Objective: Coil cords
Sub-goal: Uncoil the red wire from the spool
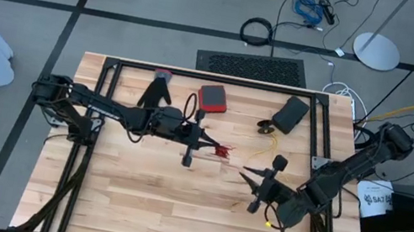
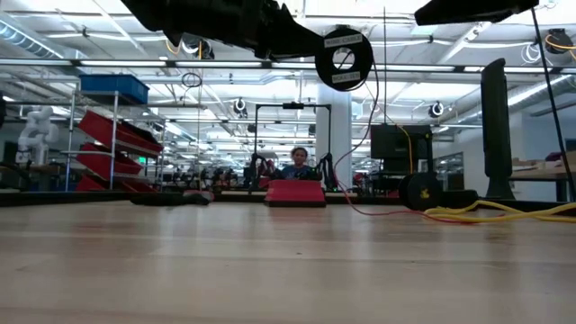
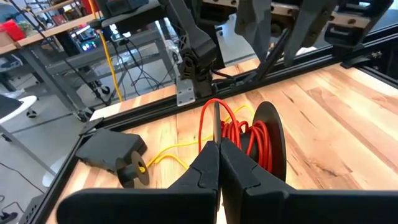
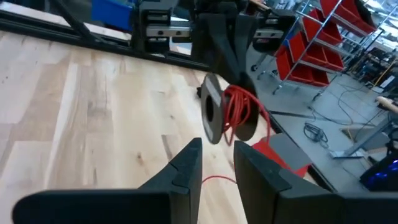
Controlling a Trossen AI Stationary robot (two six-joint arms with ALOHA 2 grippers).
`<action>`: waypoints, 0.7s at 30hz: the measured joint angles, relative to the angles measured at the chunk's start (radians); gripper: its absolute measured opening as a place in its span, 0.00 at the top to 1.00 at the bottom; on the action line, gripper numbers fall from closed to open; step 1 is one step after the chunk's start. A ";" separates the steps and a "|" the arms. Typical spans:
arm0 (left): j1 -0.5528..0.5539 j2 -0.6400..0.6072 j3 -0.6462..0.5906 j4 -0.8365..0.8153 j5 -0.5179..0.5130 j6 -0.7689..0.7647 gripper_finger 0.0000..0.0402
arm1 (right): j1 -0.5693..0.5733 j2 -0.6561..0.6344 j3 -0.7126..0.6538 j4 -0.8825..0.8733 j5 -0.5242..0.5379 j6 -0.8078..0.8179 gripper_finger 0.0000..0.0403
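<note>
Crowding far side: red box point(image 1: 213, 97), black case point(image 1: 290, 114), yellow cord point(image 1: 267, 148) beside it. Near boards bare to the table point(image 1: 131, 205) edge. Left gripper point(image 1: 215, 144) clamped on black spool point(image 3: 272, 134) of red cord point(image 3: 239, 130), held aloft mid-table. Right gripper point(image 1: 250, 175) just rightward, fingers point(image 4: 186, 165) parted, empty.
</note>
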 joint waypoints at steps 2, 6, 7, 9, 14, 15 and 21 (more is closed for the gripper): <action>0.000 0.000 0.000 0.000 0.000 -0.002 1.00 | 0.001 0.017 0.000 0.002 0.000 0.016 0.80; 0.000 0.000 0.000 0.000 0.000 -0.003 1.00 | 0.000 0.049 0.000 0.018 0.000 0.027 0.80; 0.000 0.000 0.000 0.000 0.000 -0.003 1.00 | 0.000 0.054 0.000 0.019 0.003 0.027 0.80; 0.000 0.000 0.000 0.000 0.000 -0.003 1.00 | 0.000 0.059 0.000 0.019 0.004 0.035 0.80; 0.000 -0.001 0.000 -0.004 0.000 -0.004 1.00 | 0.000 0.059 0.000 0.021 0.011 0.052 0.80; 0.000 -0.001 0.000 -0.004 0.000 -0.004 1.00 | 0.000 0.059 0.000 0.023 0.012 0.052 0.80; 0.000 -0.001 0.000 -0.004 0.000 -0.008 1.00 | 0.000 0.059 0.000 0.041 0.012 0.052 0.77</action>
